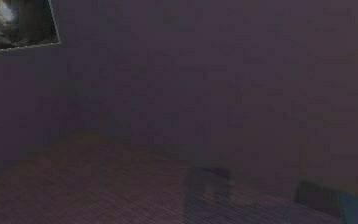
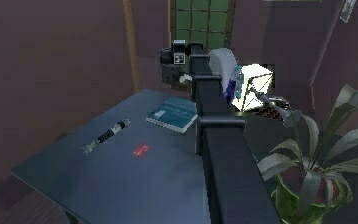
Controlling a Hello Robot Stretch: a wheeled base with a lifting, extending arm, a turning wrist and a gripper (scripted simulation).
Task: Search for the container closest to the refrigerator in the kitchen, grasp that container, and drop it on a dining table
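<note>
Blue-grey table [image 2: 107, 172] w/ book [image 2: 172, 115], pen-like stick [image 2: 105, 135]; plant [image 2: 317, 165] beside arm [image 2: 227, 160] (pincer [image 2: 179, 55] grip/load: can't tell).

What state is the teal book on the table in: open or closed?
Closed. The book lies flat on the table, its teal cover facing up, no pages spread.

Dark arm [image 2: 223, 150] rising from the bottom edge, tool [image 2: 179, 56] at its far end. Grey-blue worktop [image 2: 77, 172] bearing teal book [image 2: 172, 115], slender dark stick [image 2: 105, 137], small red item [image 2: 140, 150]. Leafy plant [image 2: 322, 165] at right.
</note>
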